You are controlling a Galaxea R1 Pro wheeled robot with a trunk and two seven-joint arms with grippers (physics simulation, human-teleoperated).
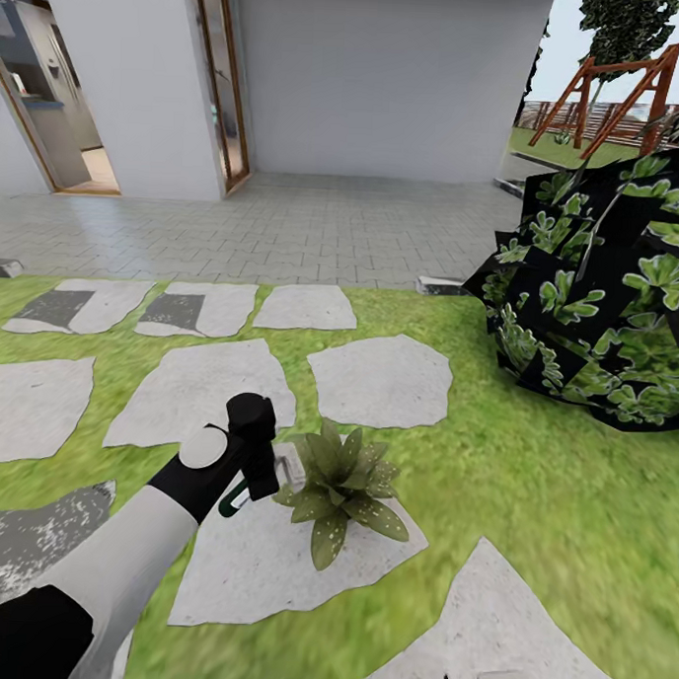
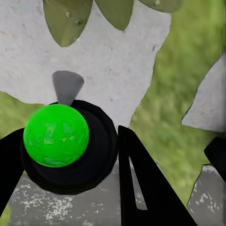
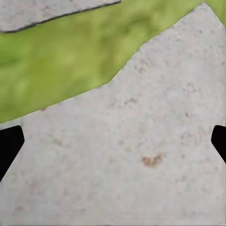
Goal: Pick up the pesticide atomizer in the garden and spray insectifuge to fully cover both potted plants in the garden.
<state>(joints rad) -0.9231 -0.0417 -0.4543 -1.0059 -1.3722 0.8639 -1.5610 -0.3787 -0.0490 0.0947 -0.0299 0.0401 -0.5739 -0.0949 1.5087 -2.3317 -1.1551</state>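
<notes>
The left pincer (image 1: 262,471) is clenched around the spray bottle (image 1: 236,497) just beside the potted plant (image 1: 343,486), so a loose grip (left pincer released) could drop it onto the stone (image 1: 270,564) beneath.

pale-speckled green potted plant (image 1: 343,488), grey stepping stones (image 1: 379,379)

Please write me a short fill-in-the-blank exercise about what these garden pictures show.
1. The potted plant sits on a grey stepping ____.
2. The pesticide atomizer is held by the ____ gripper.
3. In the head view, the dark bush stands to the ____ of the plant.
4. The right gripper looks down on stone and ____.

Missing words: stone; left; right; grass
</notes>
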